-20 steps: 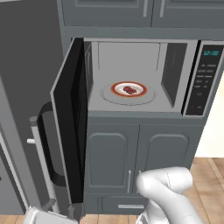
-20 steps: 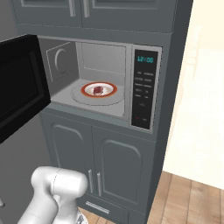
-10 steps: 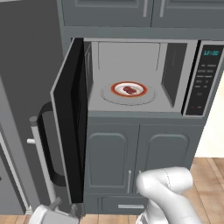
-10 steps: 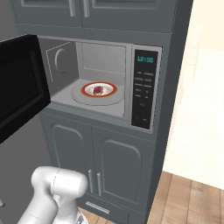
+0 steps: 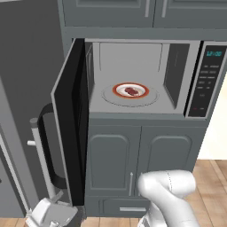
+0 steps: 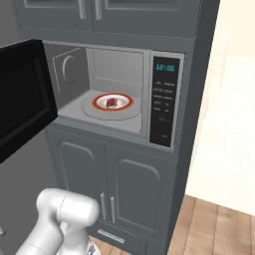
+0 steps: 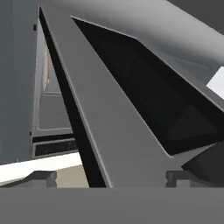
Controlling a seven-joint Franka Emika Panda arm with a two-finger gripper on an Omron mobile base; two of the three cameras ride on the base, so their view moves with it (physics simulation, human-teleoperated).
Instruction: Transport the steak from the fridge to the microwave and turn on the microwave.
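The steak [image 5: 131, 91] [image 6: 111, 103] lies on a white plate with an orange-red rim [image 5: 118, 90], on the turntable inside the microwave [image 5: 177, 111]. The microwave door [image 5: 68, 124] [image 6: 25, 99] stands swung open to the left. Its button panel [image 5: 206, 80] [image 6: 164, 102] shows a lit clock. My gripper [image 5: 52, 206] hangs low, below the open door's outer edge, far from the steak. In the hand view the gripper [image 7: 109, 177] looks up along the door's underside [image 7: 113, 131], fingertips [image 7: 41, 177] wide apart, open and empty. The grey fridge [image 5: 17, 111] stands at left.
The fridge's vertical bar handle [image 5: 39, 155] stands just left of the open door's black handle [image 5: 46, 146]. Grey cabinet doors [image 5: 146, 155] sit under the microwave and upper cabinets [image 6: 99, 15] above it. Wooden floor [image 6: 219, 224] shows at right.
The hand at the bottom left has edged slightly up and to the right under the door. The steak, plate and door have not moved.
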